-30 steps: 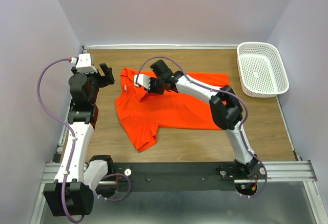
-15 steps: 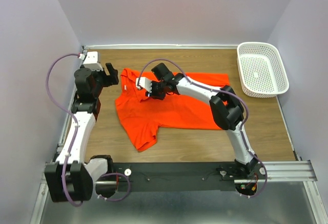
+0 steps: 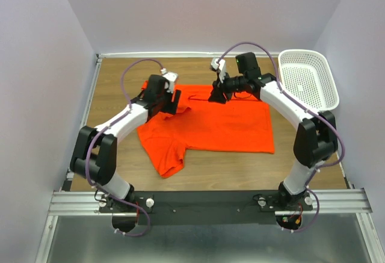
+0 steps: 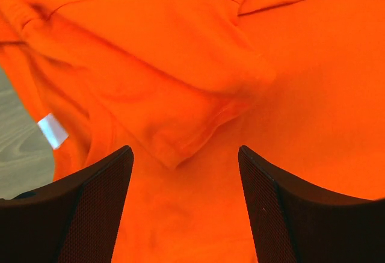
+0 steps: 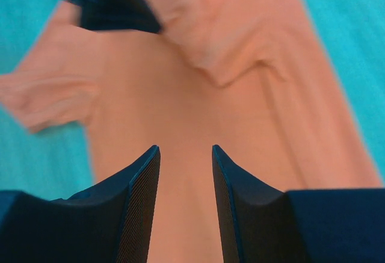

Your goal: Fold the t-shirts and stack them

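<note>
**Left of frame.** The left gripper hangs over the upper-left shoulder of the t-shirt. Its fingers are spread with nothing between them. In the wrist view a doubled-over flap of fabric lies directly below the gap, with a white label on the cloth at left. Judgement: it is stationed there to take that flap or shoulder edge for the next fold.

**Centre.** The orange-red garment lies mostly flat on the wooden table, in the middle of the frame. One sleeve trails toward the lower left. It is not yet folded into a compact shape, and nothing is stacked.

**Right of centre.** The right gripper is raised over the shirt's upper edge about midway along. Its fingers are parted and hold nothing. Its wrist view is blurred and off-colour, but the gap between the fingers shows clearly. Judgement: it is clear of the cloth, leaving room for the other arm.

**Upper right.** The white basket stands apart from the shirt.

**Change from one second earlier.**
- The left arm stood off the cloth at the table's left edge and has since swung over the shoulder.
- The right gripper was down on the collar area at left. It has since let go, lifted, and moved right.
- The basket is unmoved.
</note>
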Available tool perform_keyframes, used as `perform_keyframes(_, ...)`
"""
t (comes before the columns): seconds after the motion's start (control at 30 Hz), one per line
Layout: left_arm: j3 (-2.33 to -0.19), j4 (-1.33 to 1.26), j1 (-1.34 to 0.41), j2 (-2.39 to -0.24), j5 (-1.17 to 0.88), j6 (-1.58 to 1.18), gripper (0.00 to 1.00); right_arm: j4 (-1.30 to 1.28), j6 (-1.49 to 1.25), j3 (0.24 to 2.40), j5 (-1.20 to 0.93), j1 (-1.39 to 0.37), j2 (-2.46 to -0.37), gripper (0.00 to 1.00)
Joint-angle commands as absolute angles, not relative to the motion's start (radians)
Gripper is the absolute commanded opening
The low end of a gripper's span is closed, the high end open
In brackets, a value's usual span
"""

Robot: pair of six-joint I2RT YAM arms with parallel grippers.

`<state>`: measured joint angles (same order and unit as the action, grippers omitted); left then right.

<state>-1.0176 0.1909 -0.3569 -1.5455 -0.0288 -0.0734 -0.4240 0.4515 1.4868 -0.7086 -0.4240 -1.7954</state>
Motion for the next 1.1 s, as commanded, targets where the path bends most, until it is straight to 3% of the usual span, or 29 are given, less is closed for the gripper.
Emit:
perform_keyframes(0.0, -1.086, 0.316, -0.477, -1.643, 0.23, 0.031, 0.79, -0.436, 0.407, 1.362, -0.848, -0.45, -1.703, 0.48)
perform_keyframes(0.37, -1.131, 0.397, -0.591, -1.782, 0.414, 0.068, 0.76, -0.431, 0.379, 1.322, -0.951, -0.347, -1.703, 0.5)
perform_keyframes(0.67, -1.17, 0.403, -0.591, -1.842, 0.471, 0.055, 0.5, -0.431, 0.379, 1.321, -0.954, -0.345, -1.709, 0.5)
perform_keyframes(0.93, -1.183, 0.406, -0.578, -1.862, 0.489, 0.051, 0.4, -0.431, 0.377, 1.319, -0.954, -0.345, -1.713, 0.5)
perform_keyframes(1.07, -1.183, 0.408, -0.571, -1.868, 0.497, 0.048, 0.25, -0.433, 0.377, 1.318, -0.962, -0.344, -1.717, 0.5)
